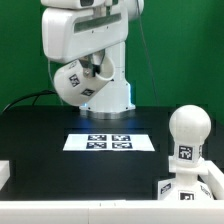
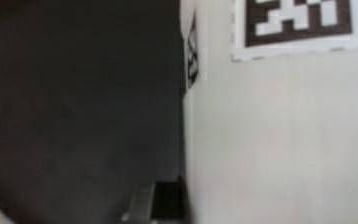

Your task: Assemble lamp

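Observation:
The lamp shade (image 1: pixel 74 83), a white tapered cup with square tags, hangs in the air in front of the robot body at the back left of the exterior view. My gripper (image 1: pixel 93 68) is shut on it, with the fingers in view at its rim. In the wrist view the shade (image 2: pixel 282 120) fills one side as a close white wall with a tag, and one dark finger (image 2: pixel 165 200) shows beside it. The round-headed bulb (image 1: pixel 187 131) stands upright on the flared base (image 1: pixel 184 189) at the front right of the exterior view.
The marker board (image 1: pixel 108 142) lies flat on the black table in front of the robot body (image 1: pixel 100 40). A small white object (image 1: pixel 4 175) sits at the left edge. A green wall stands behind.

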Robot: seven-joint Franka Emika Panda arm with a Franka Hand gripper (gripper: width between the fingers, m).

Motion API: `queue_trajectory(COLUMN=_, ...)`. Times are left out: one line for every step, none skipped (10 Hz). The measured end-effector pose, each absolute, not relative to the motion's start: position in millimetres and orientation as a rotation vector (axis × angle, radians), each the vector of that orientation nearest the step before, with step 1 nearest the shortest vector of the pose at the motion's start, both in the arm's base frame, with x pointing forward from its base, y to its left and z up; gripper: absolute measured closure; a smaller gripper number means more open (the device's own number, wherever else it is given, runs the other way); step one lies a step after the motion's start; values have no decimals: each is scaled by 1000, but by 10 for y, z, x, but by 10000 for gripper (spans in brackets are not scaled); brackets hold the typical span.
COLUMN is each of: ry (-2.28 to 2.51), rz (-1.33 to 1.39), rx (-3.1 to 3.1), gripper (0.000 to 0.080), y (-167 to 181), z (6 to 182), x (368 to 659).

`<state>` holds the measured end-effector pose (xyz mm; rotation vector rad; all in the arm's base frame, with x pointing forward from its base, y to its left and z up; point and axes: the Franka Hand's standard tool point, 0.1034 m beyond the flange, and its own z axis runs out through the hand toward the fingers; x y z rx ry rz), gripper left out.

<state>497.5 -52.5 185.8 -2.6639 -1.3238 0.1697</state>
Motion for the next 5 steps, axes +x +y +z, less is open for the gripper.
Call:
queue_trajectory(ry=-1246, rz=105, rx=-2671, gripper=752, y=-487, z=1894, x=5052)
queue_trajectory(ry=-1200, rz=58, rx=-2671, gripper=752, y=-437, z=1923, x=5102)
queue_trajectory(ry=-1160, rz=20, rx=-2675, gripper=752, y=-426, z=1932, x=5130)
queue_trajectory(ry=-1160, rz=-55, rx=-2663, gripper=752, y=-471, z=1928, x=5142)
queue_trajectory(ry=-1129, rz=-98, rx=-2664, gripper=752, y=-530, z=1920, x=5115)
